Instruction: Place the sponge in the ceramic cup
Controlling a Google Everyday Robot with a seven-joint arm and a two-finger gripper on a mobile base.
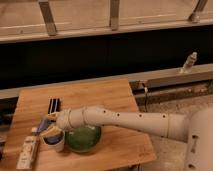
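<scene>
Hovering low over the desk (100, 95), the gripper (47, 128) is opening around the sponge (43, 124), just above the ceramic cup (54, 143) directly beneath, likely lined up for release; a green bowl (83, 139) sits just beside.

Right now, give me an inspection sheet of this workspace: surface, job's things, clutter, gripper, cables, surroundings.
Surface: wooden table, light brown top.
Job's things: ceramic cup stands near the front left, beside the bowl; sponge shows as a light-blue patch at the gripper, just above the cup, seemingly not yet inside.
Clutter: green bowl right of the cup; black ribbed block behind them; pale bottle at the front left corner.
Gripper: gripper hangs over the cup.
Cables: thin dark line off the table's right edge, possibly a cable.
Surroundings: ledge behind, with a small bottle on it.
</scene>
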